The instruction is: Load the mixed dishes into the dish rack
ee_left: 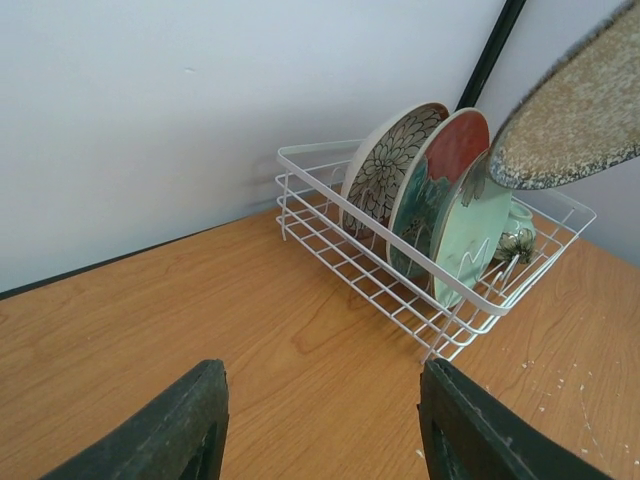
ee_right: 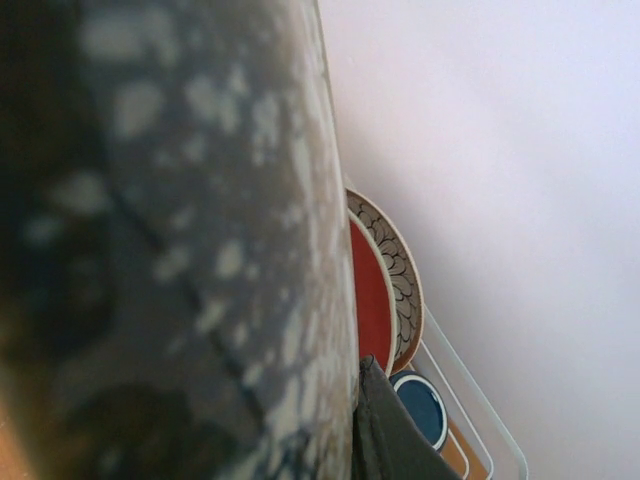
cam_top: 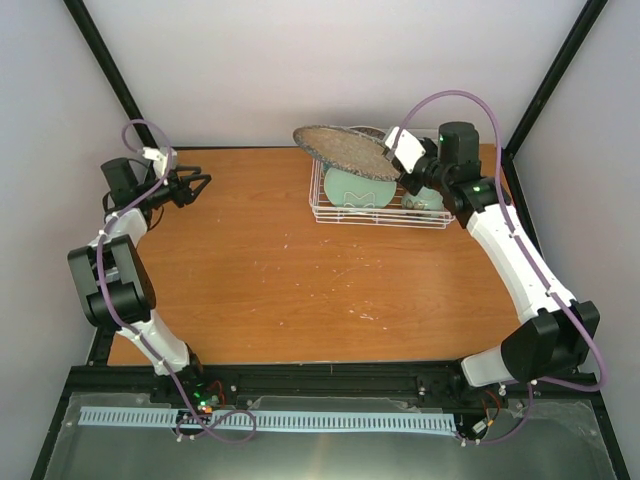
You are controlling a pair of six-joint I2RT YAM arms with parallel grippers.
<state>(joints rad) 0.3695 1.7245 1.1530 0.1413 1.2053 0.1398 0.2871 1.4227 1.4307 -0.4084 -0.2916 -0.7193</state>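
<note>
My right gripper (cam_top: 394,168) is shut on the rim of the large speckled grey plate (cam_top: 345,152), which hangs tilted above the left end of the white wire dish rack (cam_top: 325,212). In the right wrist view this plate (ee_right: 180,250) fills the left, with one dark finger (ee_right: 390,435) pressed on its edge. Standing in the rack (ee_left: 330,200) are the petal-patterned plate (ee_left: 385,170), the red-rimmed teal plate (ee_left: 440,185) and the pale green plate (ee_left: 478,235). The dark blue mug (ee_right: 425,405) sits at the rack's far side. My left gripper (cam_top: 197,185) is open and holds nothing.
The rack stands at the back right of the wooden table (cam_top: 260,270), close to the back wall. Black frame posts (cam_top: 105,70) rise at both back corners. My left arm is folded near the table's left edge.
</note>
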